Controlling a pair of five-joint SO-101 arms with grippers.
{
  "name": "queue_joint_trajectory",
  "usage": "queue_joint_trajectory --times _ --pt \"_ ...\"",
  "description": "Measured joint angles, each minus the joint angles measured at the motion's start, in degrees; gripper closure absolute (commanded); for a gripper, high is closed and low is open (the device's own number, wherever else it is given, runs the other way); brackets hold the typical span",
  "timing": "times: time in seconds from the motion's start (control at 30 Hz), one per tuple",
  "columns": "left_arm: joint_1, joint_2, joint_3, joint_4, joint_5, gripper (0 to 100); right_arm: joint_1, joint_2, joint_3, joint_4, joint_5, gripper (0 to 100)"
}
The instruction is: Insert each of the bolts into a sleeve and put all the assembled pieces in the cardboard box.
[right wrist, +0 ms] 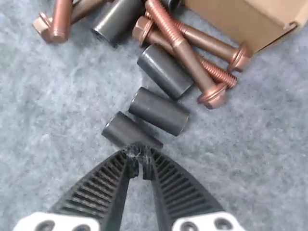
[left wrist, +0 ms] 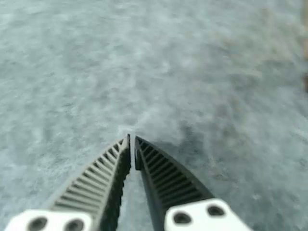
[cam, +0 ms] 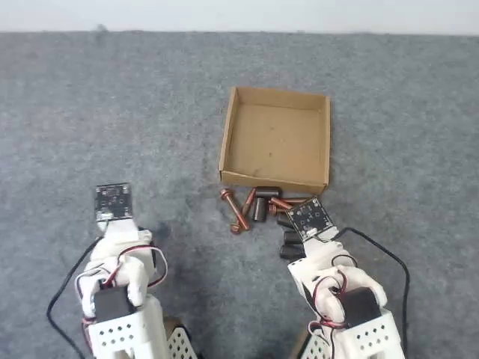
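Right wrist view puts the right gripper [right wrist: 139, 162] at the near end of one sleeve [right wrist: 126, 131]. Its jaws are shut tight, tips together, and hold nothing. Two more sleeves lie just past it, then a heap of bolts [right wrist: 180, 45] beside the box [right wrist: 240, 19]. From above, the heap lies on the grey mat [cam: 112, 112], just in front of the box's near wall, between the box and the right arm. No bolt sits in a sleeve, so I think the job is at its start: picking up a first part. Next the jaws need to open wide and go around the sleeve. The right arm leans out low to the heap. The left gripper [left wrist: 133, 140] is shut too, holds nothing, and points down at the grey mat, well apart from the heap.
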Motion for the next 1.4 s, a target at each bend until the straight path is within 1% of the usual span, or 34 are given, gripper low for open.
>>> queue_joint_trajectory --times 0.13,0.17,0.33,0.4,0.5,0.67,0.8,0.97,1.2,1.3,1.4 --pt "-0.8 0.0 0.0 -0.1 -0.1 99 0.1 0.4 -0.6 -0.8 0.2 99.2" --pt "-1.0 0.0 0.0 -0.1 -0.2 99 0.1 0.7 -0.6 -1.8 1.4 99.2" --pt "-1.0 0.0 0.0 -0.1 -0.4 99 0.1 0.8 -0.5 -6.8 13.1 99.2" --pt "-1.0 0.0 -0.2 -0.1 -2.5 99 0.1 0.7 -0.5 -7.7 15.4 99.2" --pt "-1.0 0.0 -1.1 -0.1 -4.6 99 1.1 0.8 -1.8 -7.8 15.9 99.2" --pt "-2.2 0.0 -2.2 -0.1 -10.1 99 2.3 0.7 -8.3 -7.8 15.9 99.2" --pt "-2.5 0.0 -2.2 0.1 -10.9 99 1.2 0.7 -11.4 -7.1 17.0 99.2" --pt "-2.3 0.0 -2.2 0.4 -10.9 99 1.0 10.4 -15.6 -7.0 17.8 99.2" --pt "-0.7 0.4 -2.2 1.2 -12.3 99 0.3 31.8 -26.2 -7.0 18.0 99.2" --pt "-0.6 5.7 -4.5 0.8 -12.4 99 0.4 39.9 -30.4 -6.1 18.0 99.2" --pt "-0.6 15.3 -7.3 -3.1 -13.5 99 0.1 47.3 -34.5 -4.0 18.0 99.2"
